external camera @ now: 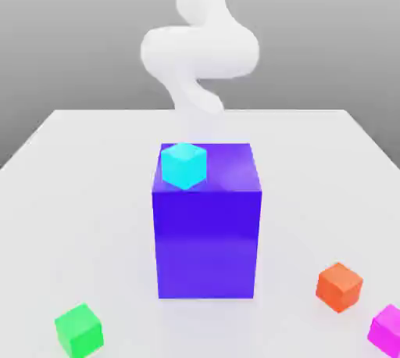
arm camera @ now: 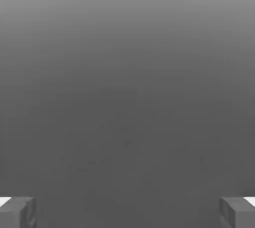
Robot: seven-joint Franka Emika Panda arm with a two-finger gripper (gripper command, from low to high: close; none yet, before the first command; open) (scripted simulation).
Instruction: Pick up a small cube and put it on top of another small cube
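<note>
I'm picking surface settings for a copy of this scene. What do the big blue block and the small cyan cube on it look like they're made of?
Big blue block: looks like smooth, slightly glossy plastic; its top shows a soft pale sheen. Cyan cube: probably matte plastic, with flat even colour and no highlight. Both are simulator renders, so the material is only a guess.
</note>
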